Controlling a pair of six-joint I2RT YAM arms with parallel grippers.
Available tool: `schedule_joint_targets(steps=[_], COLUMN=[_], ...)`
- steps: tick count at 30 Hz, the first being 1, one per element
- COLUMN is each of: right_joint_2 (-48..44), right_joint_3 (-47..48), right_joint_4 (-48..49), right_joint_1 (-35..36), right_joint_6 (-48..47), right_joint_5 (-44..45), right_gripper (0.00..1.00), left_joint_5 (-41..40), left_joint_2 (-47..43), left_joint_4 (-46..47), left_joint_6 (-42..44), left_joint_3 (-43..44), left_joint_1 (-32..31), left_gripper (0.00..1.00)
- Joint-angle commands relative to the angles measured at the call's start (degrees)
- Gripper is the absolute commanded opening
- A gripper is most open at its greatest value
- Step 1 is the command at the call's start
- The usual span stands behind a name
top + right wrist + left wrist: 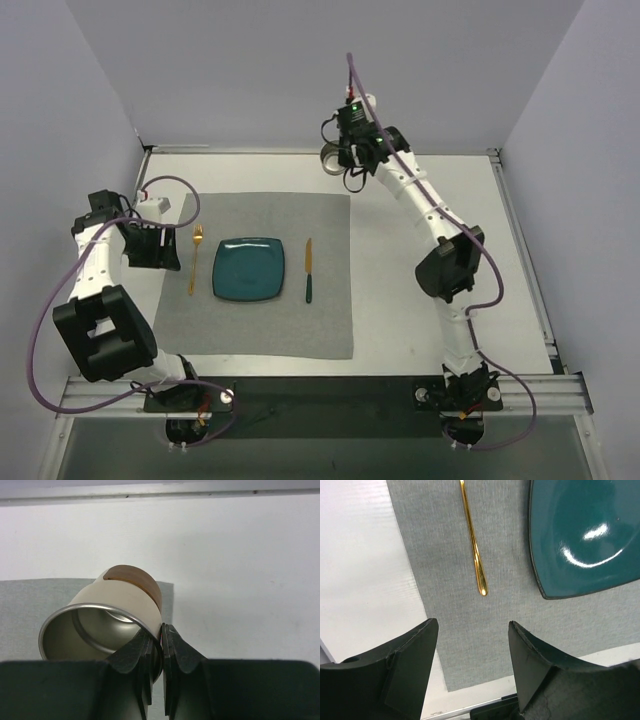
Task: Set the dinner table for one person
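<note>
The white dinner table (pixel 390 290) carries a grey cloth mat (pixel 260 325). On the mat lie a teal square plate (pixel 249 269), a gold fork (pixel 194 258) left of it and a dark-handled knife (pixel 309 270) right of it. My right gripper (pixel 350 165) is shut on the rim of a cream metal cup (pixel 333 160) at the mat's far right corner. In the right wrist view the gripper (pixel 161 630) pinches the wall of the tilted cup (pixel 120 597), one finger inside. My left gripper (pixel 472 630) is open and empty over the mat's left edge, near the fork handle (pixel 472 545).
The table's metal rim and grey walls close the far side (pixel 150 492) and both flanks. The left wrist view shows the plate's corner (pixel 585 530) and bare white table (pixel 360 580) left of the mat (pixel 470 670). Purple cables hang by both arms.
</note>
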Motion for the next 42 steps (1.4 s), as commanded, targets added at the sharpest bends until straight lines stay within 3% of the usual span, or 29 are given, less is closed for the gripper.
schedule_joint_targets(steps=[1,9,19,22,23,25,26,29,33,38,42], right_joint_2=[9.49,16.61,16.00,15.12,13.73,13.01,12.92,10.31,0.03,-16.41,-30.73], right_joint_3=[3.89,5.57,2.05,2.14,2.31,6.16,8.27,13.83,6.38,-13.91,-33.59], right_joint_4=[-2.43,-1.46,-3.22,-3.39,-3.31,-3.13,-3.13,-0.94,7.04,14.27,14.27], right_joint_1=[2.97,4.73,5.88,5.97,5.88,5.27,4.74,2.89,3.59,4.21,3.77], right_joint_6=[2.90,7.65,10.29,10.29,10.46,9.33,8.89,8.45,3.80,-7.89,-11.51], right_joint_5=[-2.43,-4.10,-6.22,-5.69,-4.03,-2.44,-2.43,-2.69,-2.43,-4.63,0.98], right_gripper=[0.00,0.00,0.00,0.37,0.58,0.81,1.00,1.00,1.00,1.00,1.00], left_joint_5=[-1.07,-0.10,0.25,0.43,0.43,0.43,0.69,1.75,2.45,2.53,2.63], left_joint_2=[-2.50,-1.45,-1.27,-1.54,-1.62,-1.71,-1.80,-2.32,-3.12,-4.43,-7.68], left_joint_4=[-1.44,-1.71,-1.00,-1.35,-1.44,-1.71,-1.97,-2.15,-2.67,-3.02,-5.75], left_joint_6=[4.99,6.22,6.58,6.75,6.93,7.10,7.19,7.10,7.54,7.02,7.81], left_joint_3=[-1.89,-1.72,-2.33,-2.51,-2.59,-2.86,-2.77,-2.77,-2.77,-1.99,-1.98], left_joint_1=[0.39,0.39,0.39,0.39,0.39,0.39,0.39,0.48,0.39,0.39,0.39], left_gripper=[0.69,0.68,0.68,0.69,0.69,0.69,0.68,0.69,0.69,0.69,0.69])
